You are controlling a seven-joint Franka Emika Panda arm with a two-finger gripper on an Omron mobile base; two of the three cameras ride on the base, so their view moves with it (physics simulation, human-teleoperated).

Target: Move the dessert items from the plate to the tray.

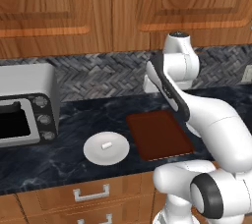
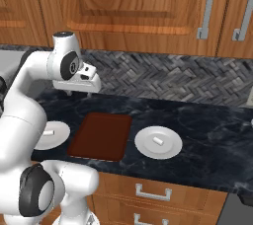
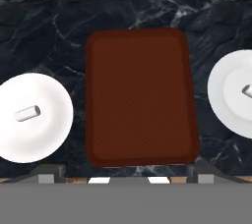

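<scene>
The tool (image 3: pixel 126 176) hung open above the tray (image 3: pixel 140 95), while the marshmallow (image 3: pixel 27 114) lay on the plate (image 3: pixel 32 142).

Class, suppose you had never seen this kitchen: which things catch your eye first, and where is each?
The dark reddish-brown tray lies bare on the black marble counter, flanked by two white plates. The left plate and the right plate each hold one small white marshmallow-like piece. The white arm's tool hovers above the tray.

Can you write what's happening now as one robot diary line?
gripper: open, above tray | tray: bare | marshmallow: on left plate | second plate: right of tray
</scene>
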